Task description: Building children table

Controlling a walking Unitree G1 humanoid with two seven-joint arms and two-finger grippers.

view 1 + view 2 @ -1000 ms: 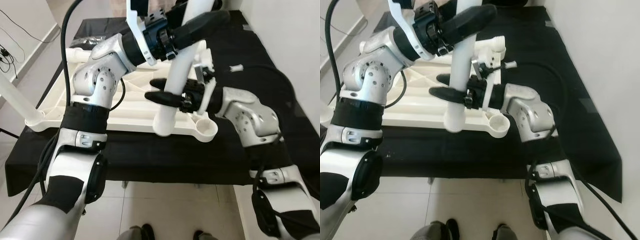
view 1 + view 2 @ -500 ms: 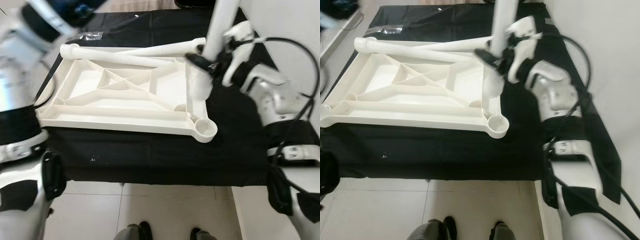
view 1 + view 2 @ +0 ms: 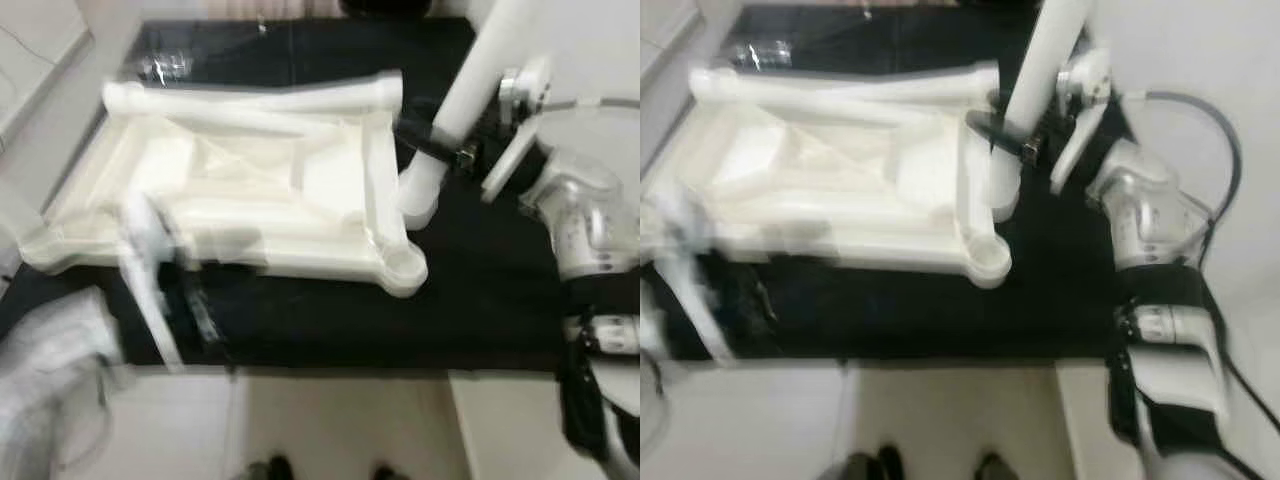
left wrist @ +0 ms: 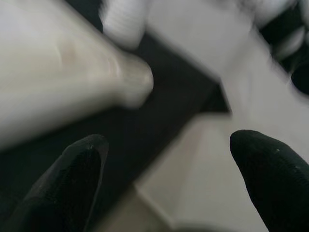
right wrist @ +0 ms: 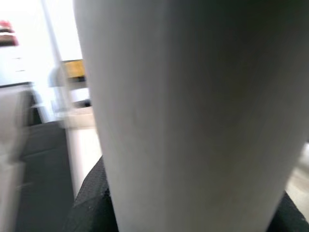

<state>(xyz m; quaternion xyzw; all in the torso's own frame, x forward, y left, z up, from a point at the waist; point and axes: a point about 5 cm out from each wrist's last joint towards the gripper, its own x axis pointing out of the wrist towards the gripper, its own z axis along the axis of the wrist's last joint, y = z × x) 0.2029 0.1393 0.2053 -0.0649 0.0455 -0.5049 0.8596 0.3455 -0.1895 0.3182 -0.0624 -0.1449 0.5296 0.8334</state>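
A white children's table top (image 3: 250,200) lies upside down on a black-covered table (image 3: 480,300). One white table leg (image 3: 470,90) stands tilted just off the top's right edge, its lower end close to the cloth. My right gripper (image 3: 435,150) is shut on it around its lower half; in the right wrist view the table leg (image 5: 193,96) sits between my black fingers (image 5: 91,203). An empty round socket (image 3: 400,268) shows at the near right corner. My left arm (image 3: 150,280) is a blur at the near left edge, and my left gripper (image 4: 169,166) is open and holds nothing.
Another white leg (image 3: 250,100) lies along the top's far edge. A clear plastic bag (image 3: 160,68) lies at the back left. A white wall (image 3: 600,40) stands close on the right. A person's shoes (image 3: 270,468) stand on the tiled floor in front of the table.
My left gripper has let go of the leg and swung down to the near left. The right gripper has carried the leg rightward, off the top's right edge. The camera has shifted.
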